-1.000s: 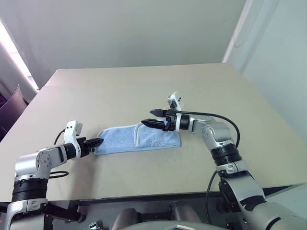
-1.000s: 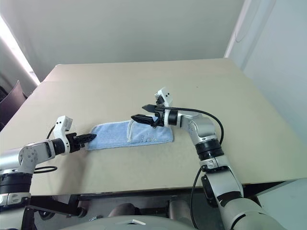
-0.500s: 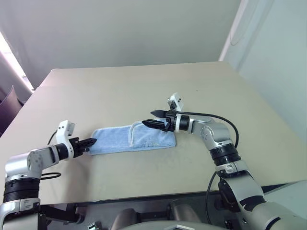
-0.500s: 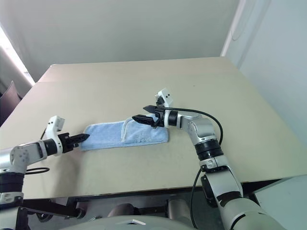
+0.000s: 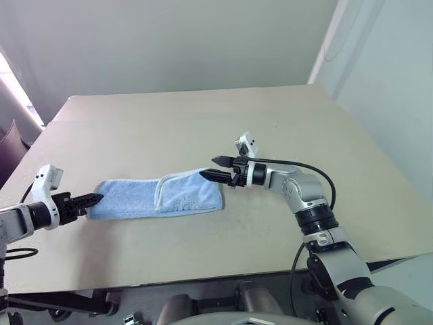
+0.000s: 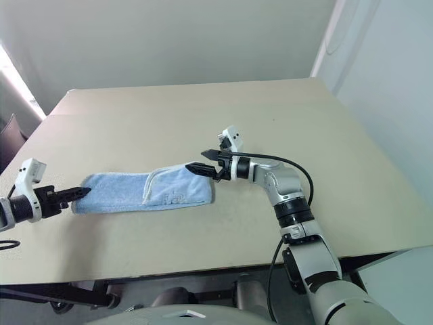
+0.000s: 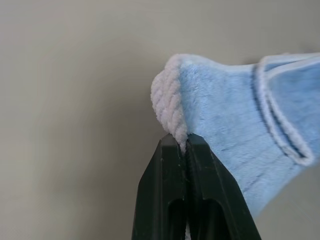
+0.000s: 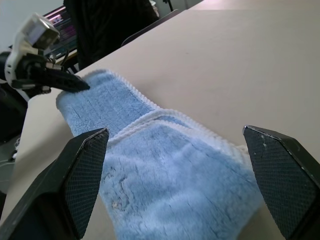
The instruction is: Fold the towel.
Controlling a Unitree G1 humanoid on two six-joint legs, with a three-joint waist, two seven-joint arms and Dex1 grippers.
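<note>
The light-blue towel (image 5: 155,198) lies as a long strip on the beige table (image 5: 203,128), its right part doubled over with a white-stitched edge (image 5: 160,189) showing. My left gripper (image 5: 95,198) is shut on the towel's left end; the left wrist view shows the fingers (image 7: 167,170) pinching the bunched edge of the towel (image 7: 235,115). My right gripper (image 5: 207,167) hangs open just above the towel's right end, pointing left, with nothing between its fingers (image 8: 82,175). The right wrist view shows the towel (image 8: 170,190) below and the left gripper (image 8: 75,82) beyond it.
A dark chair (image 5: 10,145) stands off the table's left side. The table's front edge (image 5: 203,277) runs close to me. A black cable (image 5: 318,169) loops off my right forearm. Bare tabletop stretches behind and to the right of the towel.
My left gripper has moved left and a little up, dragging the towel leftward across the table. The towel's right end now lies at the right gripper's tips. The right gripper has stayed put.
</note>
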